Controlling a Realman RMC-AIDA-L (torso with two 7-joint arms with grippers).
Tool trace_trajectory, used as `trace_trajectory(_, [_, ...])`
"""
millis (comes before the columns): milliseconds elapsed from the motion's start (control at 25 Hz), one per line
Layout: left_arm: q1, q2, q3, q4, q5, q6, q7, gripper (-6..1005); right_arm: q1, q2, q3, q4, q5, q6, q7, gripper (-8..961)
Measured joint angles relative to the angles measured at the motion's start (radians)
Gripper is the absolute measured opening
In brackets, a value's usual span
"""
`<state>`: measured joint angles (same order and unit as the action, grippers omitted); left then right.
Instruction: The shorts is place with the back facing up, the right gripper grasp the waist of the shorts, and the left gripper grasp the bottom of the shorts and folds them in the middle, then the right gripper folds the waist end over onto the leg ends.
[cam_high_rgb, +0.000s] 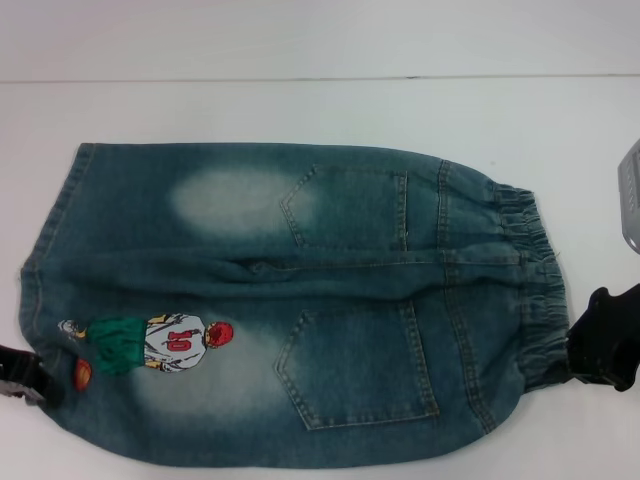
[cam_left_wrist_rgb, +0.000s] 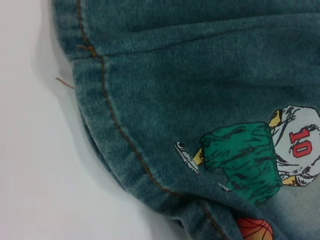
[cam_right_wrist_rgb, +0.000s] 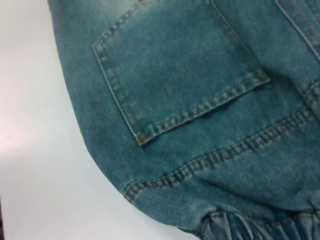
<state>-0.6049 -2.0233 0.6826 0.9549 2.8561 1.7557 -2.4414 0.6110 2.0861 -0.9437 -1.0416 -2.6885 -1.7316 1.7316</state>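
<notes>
Denim shorts (cam_high_rgb: 300, 300) — I log them flat on the white table (cam_high_rgb: 300, 110), back up, two rear pockets showing, elastic waist toward my right, leg hems toward my left. A printed figure numbered 10 (cam_high_rgb: 165, 345) sits on the near leg. Right gripper (cam_high_rgb: 590, 350) is at the near end of the waistband; left gripper (cam_high_rgb: 30, 378) at the near leg hem — the left jaws are nearly shut, most likely on the cloth, but I cannot tell how the right jaws stand.
</notes>
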Motion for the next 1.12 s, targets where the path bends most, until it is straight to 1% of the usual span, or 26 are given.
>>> trace_trajectory(80, [0.0,0.0,-0.005,0.0,-0.006,-0.012,0.013,89,-0.009,-0.001,0.004,-0.011,0.023,-0.012,-0.01,51])
trace_trajectory(240, [0.001,0.0,-0.032,0.001,-0.026,-0.037,0.04,88,-0.052,-0.002,0.028,-0.106,0.095,-0.06,-0.029,42])
trace_trajectory(440, [-0.008,-0.002,-0.039,0.016,-0.093,-0.082,0.063,88,-0.096,-0.005,0.14,-0.219,0.206,-0.111,-0.069,43])
trace_trajectory(600, [-0.014,-0.008,-0.039,0.037,-0.132,-0.143,0.078,88,-0.106,-0.013,0.248,-0.231,0.278,-0.103,-0.104,44])
trace_trajectory(720, [-0.026,0.004,-0.046,0.03,-0.162,-0.182,0.085,89,-0.106,-0.013,0.315,-0.232,0.321,-0.078,-0.102,45])
trace_trajectory(840, [-0.041,0.012,-0.067,0.031,-0.166,-0.214,0.083,89,-0.106,-0.007,0.363,-0.231,0.37,-0.05,-0.07,46])
trace_trajectory(880, [-0.047,0.015,-0.075,0.037,-0.166,-0.218,0.081,89,-0.105,-0.005,0.381,-0.23,0.411,-0.048,-0.045,46])
trace_trajectory(1000, [-0.064,0.022,-0.097,0.053,-0.166,-0.221,0.077,89,-0.108,-0.005,0.387,-0.231,0.456,-0.057,-0.018,47])
trace_trajectory(1120, [-0.073,0.031,-0.128,0.083,-0.167,-0.216,0.075,88,-0.113,-0.012,0.395,-0.232,0.51,-0.066,0.026,48])
